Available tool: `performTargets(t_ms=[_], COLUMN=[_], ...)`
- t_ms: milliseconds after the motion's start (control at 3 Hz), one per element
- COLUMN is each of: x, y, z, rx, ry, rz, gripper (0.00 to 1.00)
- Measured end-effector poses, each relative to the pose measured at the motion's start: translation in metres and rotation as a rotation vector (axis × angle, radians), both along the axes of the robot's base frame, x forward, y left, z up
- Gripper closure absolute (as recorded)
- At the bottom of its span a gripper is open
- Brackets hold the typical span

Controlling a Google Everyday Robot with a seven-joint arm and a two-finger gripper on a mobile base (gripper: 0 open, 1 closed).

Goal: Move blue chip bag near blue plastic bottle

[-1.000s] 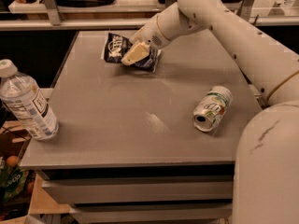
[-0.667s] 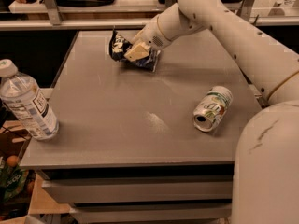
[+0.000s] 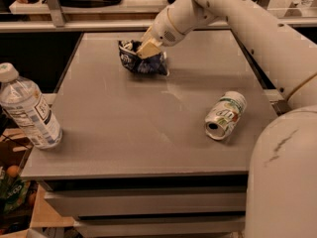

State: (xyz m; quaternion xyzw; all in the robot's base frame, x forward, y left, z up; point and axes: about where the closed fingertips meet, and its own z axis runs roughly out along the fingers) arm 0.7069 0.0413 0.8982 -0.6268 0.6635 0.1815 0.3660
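Note:
The blue chip bag [image 3: 142, 61], dark navy and crumpled, is at the far middle of the grey table [image 3: 138, 133]. My gripper [image 3: 147, 47] comes in from the upper right and is shut on the bag's top, with a tan finger pad pressed on the foil. The bag hangs bunched under the gripper, its lower edge at or just above the tabletop. The blue plastic bottle [image 3: 28, 110], clear with a white cap and white label, stands upright at the table's near left edge, far from the bag.
A green-and-white soda can [image 3: 226, 115] lies on its side at the right of the table, open end facing front. My white arm [image 3: 247, 24] spans the right side. A counter rail [image 3: 74, 24] runs behind the table. Clutter sits on the floor at the lower left.
The bag lay flatter on the table before; now the gripper has closed on it and it is bunched up and pulled slightly up and to the right.

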Motion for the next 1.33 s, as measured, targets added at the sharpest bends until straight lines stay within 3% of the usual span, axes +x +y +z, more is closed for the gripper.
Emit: performTargets(t_ms=[333,1000,1333], x=[-0.021,-0.073,-0.074], y=[0.016,0.049,0.049], z=[0.021,0.051,0.051], rx=[-0.022,0.004,0.004], ry=[-0.025,-0.058,-0.058], rz=[0.088,0.262,0.263], gripper=[1.0,1.0,1.0])
